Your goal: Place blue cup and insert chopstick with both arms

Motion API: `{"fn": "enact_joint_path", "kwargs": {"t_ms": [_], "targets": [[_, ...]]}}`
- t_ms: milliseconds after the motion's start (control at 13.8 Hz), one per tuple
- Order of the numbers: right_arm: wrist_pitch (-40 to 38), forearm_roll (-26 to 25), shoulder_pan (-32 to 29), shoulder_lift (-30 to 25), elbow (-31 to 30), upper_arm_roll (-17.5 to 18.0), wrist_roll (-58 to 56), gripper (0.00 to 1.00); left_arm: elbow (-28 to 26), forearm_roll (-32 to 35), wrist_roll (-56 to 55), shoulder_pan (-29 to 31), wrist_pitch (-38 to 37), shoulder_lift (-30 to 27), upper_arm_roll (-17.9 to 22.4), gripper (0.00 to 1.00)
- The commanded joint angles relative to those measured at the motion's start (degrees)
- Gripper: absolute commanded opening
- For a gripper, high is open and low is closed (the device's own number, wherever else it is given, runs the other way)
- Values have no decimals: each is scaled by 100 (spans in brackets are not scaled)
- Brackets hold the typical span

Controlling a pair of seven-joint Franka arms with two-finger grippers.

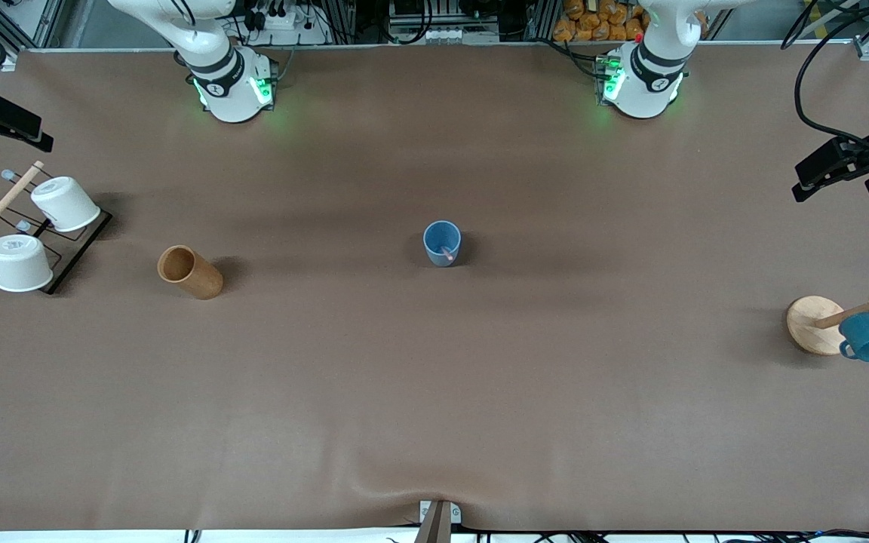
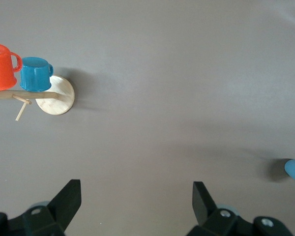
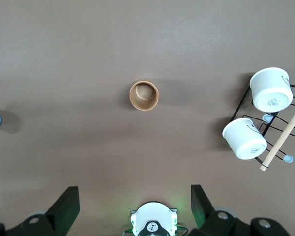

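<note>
Both white arms (image 1: 216, 53) have dark grey joint bands, green-lit bases, black cables, and black angular gripper fingers (image 2: 69, 199) with round screws.

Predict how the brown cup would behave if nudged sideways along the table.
The brown cup is tall and narrow, standing upright, so it would probably tip rather than slide. It looks empty in the right wrist view, so it is likely light. Once down, its round wall would probably let it roll.

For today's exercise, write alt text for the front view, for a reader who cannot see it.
A blue cup stands mid-table with a pink chopstick in it. A brown cup and a rack of white cups sit toward the right arm's end, a wooden mug stand toward the left arm's.
</note>
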Motion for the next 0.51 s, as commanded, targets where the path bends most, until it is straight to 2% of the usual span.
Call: {"fn": "enact_joint_path", "kwargs": {"t_ms": [0, 436], "targets": [[117, 12, -37, -115, -142, 32, 28, 100, -37, -76, 120, 37, 59, -40, -8, 100], [134, 21, -19, -88, -151, 32, 28, 100, 7, -102, 103, 29, -160, -102, -17, 100]]}}
